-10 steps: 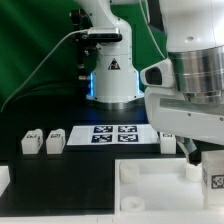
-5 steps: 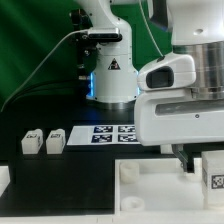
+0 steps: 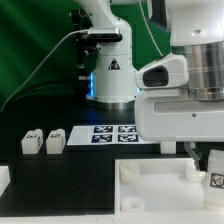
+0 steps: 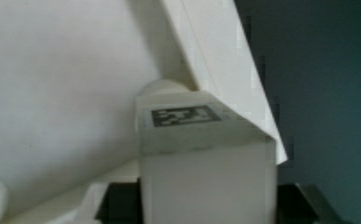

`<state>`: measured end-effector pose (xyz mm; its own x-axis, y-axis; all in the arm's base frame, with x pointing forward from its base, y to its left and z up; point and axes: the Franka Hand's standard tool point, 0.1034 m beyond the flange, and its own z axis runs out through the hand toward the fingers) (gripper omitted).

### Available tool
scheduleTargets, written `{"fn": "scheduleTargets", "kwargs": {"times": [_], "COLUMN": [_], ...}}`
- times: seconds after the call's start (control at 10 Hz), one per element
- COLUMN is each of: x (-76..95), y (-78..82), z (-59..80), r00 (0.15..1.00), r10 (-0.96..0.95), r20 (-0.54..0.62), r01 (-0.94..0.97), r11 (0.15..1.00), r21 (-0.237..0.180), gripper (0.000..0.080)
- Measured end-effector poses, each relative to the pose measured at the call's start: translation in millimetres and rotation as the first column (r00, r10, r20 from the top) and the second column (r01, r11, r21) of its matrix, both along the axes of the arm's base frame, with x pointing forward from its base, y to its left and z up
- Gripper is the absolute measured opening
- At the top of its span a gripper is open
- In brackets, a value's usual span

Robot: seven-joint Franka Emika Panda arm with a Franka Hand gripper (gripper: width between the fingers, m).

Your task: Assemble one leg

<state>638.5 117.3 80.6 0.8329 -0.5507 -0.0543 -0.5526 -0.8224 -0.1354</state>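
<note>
Overhead, the bulky white Franka robot arm (image 3: 190, 70) fills the upper right of the exterior view and leans down over the black table (image 3: 40, 172). Along the bottom of that view lies the large white square plastic tray-like piece with raised corners (image 3: 150, 188). Behind it, at the middle of the frame, lies the thin flat white marker board (image 3: 110, 133). The leg (image 3: 214, 172), a small white plastic block-like post with a black-and-white square tag, stands upright at the lower right edge of the exterior view, by the tray's right-hand end. A spare white tagged post (image 3: 30, 141) and its twin (image 3: 55, 138) sit side by side at the exterior view's left, well apart from the leg. In the wrist view the leg runs between the two-finger gripper (image 4: 207, 203). A dark fingertip (image 4: 116, 205) shows on either side of the post, and they press on it.
</note>
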Motion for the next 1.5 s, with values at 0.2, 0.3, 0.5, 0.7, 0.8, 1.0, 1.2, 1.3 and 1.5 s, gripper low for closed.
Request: {"fn": "scheduleTargets", "kwargs": {"times": [0.2,0.3,0.5,0.7,0.8,1.0,1.2,1.3,1.5], "x": [-0.4,-0.4,-3.9,-5.3,-5.8,-6.9,-7.3,-8.5,-8.3], "y": [-2.7,-4.4,-10.1,-8.8,-8.0,-6.1,5.0,9.1,5.5], "z": [-0.8,-1.2,-3.6,-4.6,-4.8,-5.0,0.5,1.0,-0.2], "r00": [0.94,0.889,0.678,0.517,0.523,0.594,0.801,0.872,0.956], "r10": [-0.338,-0.45,-0.724,-0.835,-0.832,-0.786,-0.586,-0.48,-0.288], "r20": [-0.055,-0.079,-0.129,-0.186,-0.186,-0.172,-0.122,-0.093,-0.049], "r01": [0.339,0.453,0.734,0.855,0.852,0.803,0.595,0.486,0.291], "r11": [0.941,0.891,0.676,0.515,0.52,0.592,0.802,0.872,0.954], "r21": [0.015,0.024,0.059,0.066,0.065,0.067,0.058,0.061,0.068], "gripper": [0.0308,0.0308,0.0308,0.0309,0.0309,0.0492,0.0597,0.0639,0.0646]}}
